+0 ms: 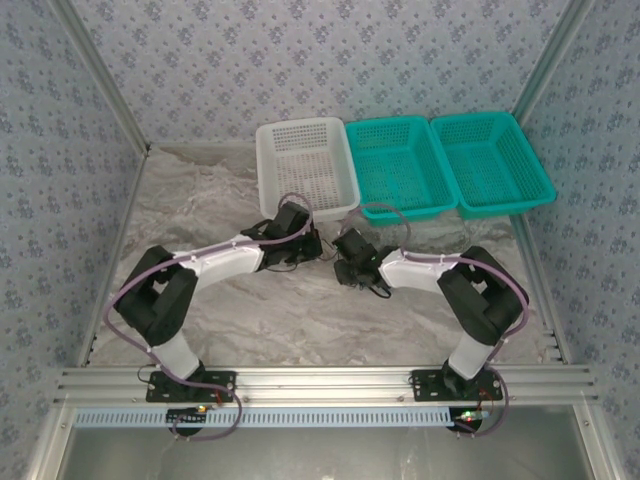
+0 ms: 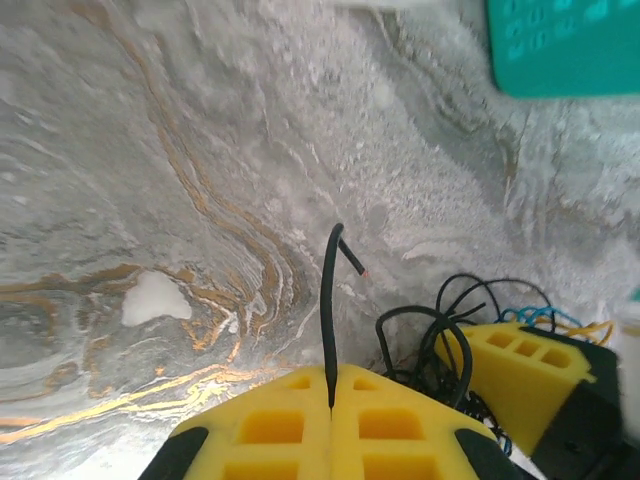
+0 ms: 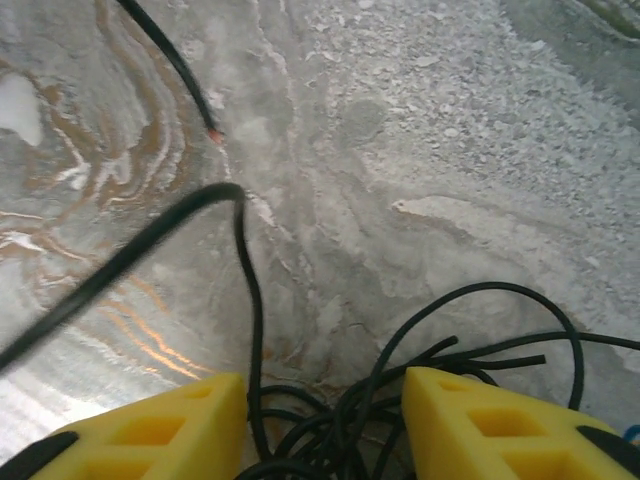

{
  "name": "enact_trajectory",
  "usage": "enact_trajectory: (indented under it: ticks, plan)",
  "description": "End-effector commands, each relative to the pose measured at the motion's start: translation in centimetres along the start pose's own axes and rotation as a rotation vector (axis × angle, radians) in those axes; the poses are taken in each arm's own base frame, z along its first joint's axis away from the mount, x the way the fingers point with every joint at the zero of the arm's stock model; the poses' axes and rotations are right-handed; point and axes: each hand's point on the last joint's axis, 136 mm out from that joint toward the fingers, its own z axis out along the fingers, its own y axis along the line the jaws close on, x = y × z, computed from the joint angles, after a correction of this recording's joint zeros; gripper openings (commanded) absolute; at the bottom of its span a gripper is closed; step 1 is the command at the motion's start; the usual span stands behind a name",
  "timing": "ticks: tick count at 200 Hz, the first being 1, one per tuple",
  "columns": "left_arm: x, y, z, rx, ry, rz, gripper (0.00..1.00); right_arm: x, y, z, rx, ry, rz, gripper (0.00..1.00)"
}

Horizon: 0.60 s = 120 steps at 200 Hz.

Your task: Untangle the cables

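Top cam: the rail (image 1: 320,385) carrying both arm bases sits closest to the lens. Past it, both arms reach in over the marbled worktop (image 1: 300,325). The left fingers (image 1: 298,243) and right fingers (image 1: 352,268) are near each other mid-worktop, in front of a white basket (image 1: 305,165) and two teal baskets (image 1: 400,165). What lies between them is too small to read from here.

Left wrist: the left fingers (image 2: 336,388) are pressed together on one black cable (image 2: 328,300). It stands up from the seam and ends in a kinked bare tip. The rest of the cables are a clump (image 2: 430,350) on the worktop just to the right, against one of the right fingers (image 2: 515,375). A blue strand (image 2: 545,318) and a yellow-tan strand (image 2: 592,330) show behind it.

Right wrist: the right fingers (image 3: 490,420) stand part-way apart, straddling the black clump (image 3: 330,430). Loops spill out past the right-hand one. I see nothing pinched. One black strand arcs off to the left.

My read: this is the first separation step. The left has one strand isolated and the right is lined up to anchor the knot.

Next move, as I see it:
- pinch the clump body with the right
- draw the left away slowly so the strand slides free
- back off if the whole clump drags or the knot tightens
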Motion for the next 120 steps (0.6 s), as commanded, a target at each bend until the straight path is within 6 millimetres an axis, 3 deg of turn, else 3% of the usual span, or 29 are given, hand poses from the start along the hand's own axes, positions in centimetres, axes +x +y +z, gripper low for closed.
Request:
enact_trajectory:
  ticks: [1,45,120]
  plan:
    - [-2.0,1.5,-3.3,-0.089,-0.145,-0.031,0.0,3.4,-3.3,0.0,0.167,0.121,0.005,0.41]
    - [-4.7,4.7,-8.5,-0.218,-0.352,-0.06,0.0,5.1,-5.8,-0.9,0.274,0.184,0.027,0.34]
    - [-6.5,8.1,-11.2,-0.322,-0.377,-0.09,0.0,5.5,-6.9,-1.5,0.312,0.199,0.037,0.31]
